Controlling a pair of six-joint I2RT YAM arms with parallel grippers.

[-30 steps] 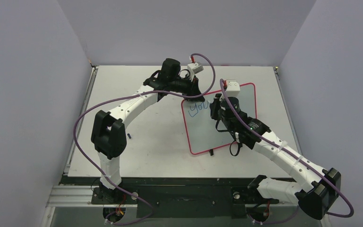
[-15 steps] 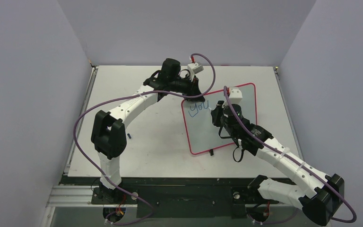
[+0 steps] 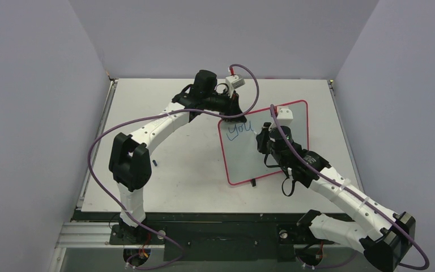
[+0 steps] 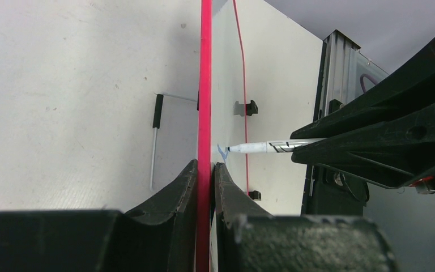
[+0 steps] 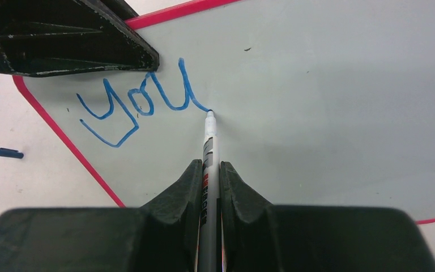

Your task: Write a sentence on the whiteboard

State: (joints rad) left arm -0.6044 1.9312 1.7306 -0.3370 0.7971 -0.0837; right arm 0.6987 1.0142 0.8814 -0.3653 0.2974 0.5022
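White table (image 3: 175,170), pen (image 5: 209,147) tip on whiteboard (image 5: 328,113)

My left gripper (image 4: 205,170) clamps the whiteboard (image 5: 328,113) at its upper left corner, blocking that side. Right of the pen (image 5: 209,141) tip its surface is open. A small blue bit (image 3: 156,163) lies on the table (image 3: 175,175) to the left.

White left arm (image 3: 158,122) and right arm (image 3: 345,192), black joints (image 3: 130,161), looping purple cables (image 3: 89,154), black right tool (image 5: 209,164).
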